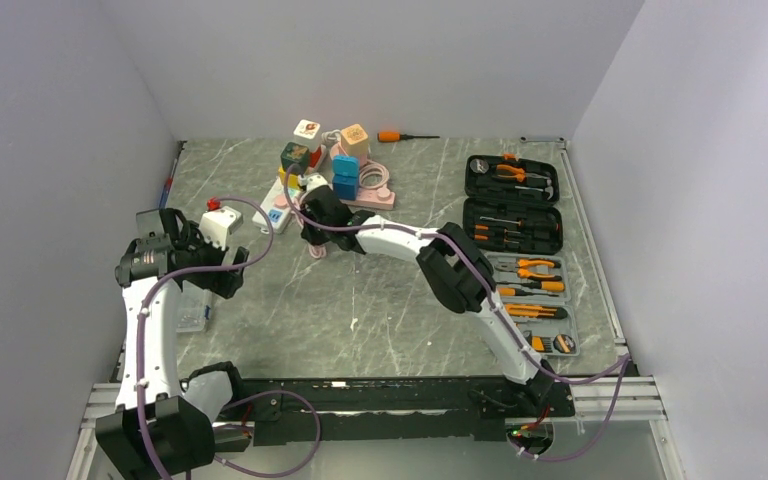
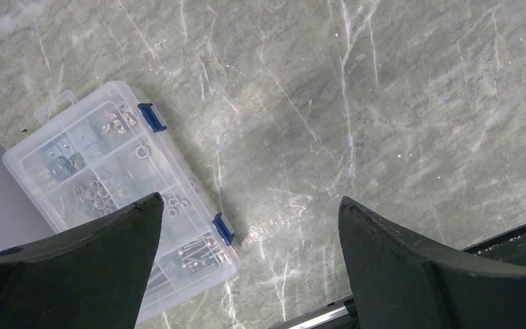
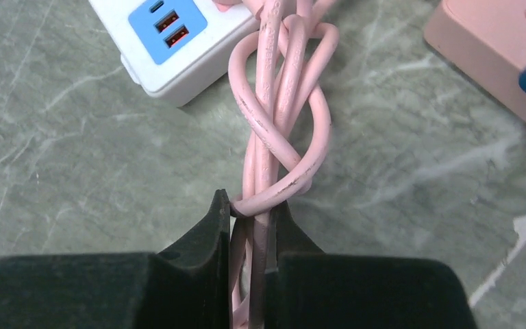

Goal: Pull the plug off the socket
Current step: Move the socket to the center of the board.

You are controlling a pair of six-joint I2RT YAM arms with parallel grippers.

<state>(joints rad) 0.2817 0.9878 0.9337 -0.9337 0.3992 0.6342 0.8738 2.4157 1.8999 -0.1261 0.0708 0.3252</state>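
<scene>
Right gripper [image 3: 250, 205] is clenched on the pink cable [image 3: 274, 123]. It has the twisted bundle at bottom centre of the wrist frame, not the plug body. The plug isn't clearly visible: the cable runs off the top edge just beside the white power strip [image 3: 178, 62] at upper left, so seated or out, can't tell. In the top view the gripper covers that spot, upper centre of the table [image 2: 383, 103].

Judgement: it grips the cord because the cord is reachable from the side and the twists give the pads some bite. The risk is that nothing pins the strip, so a pull may drag it instead of unseating the plug.

Left gripper [image 2: 250, 200] is released, jaws wide, hanging over bare table with the clear organiser box [image 2: 58, 108] at lower left. It is well apart from the strip, so it isn't bracing it.
</scene>
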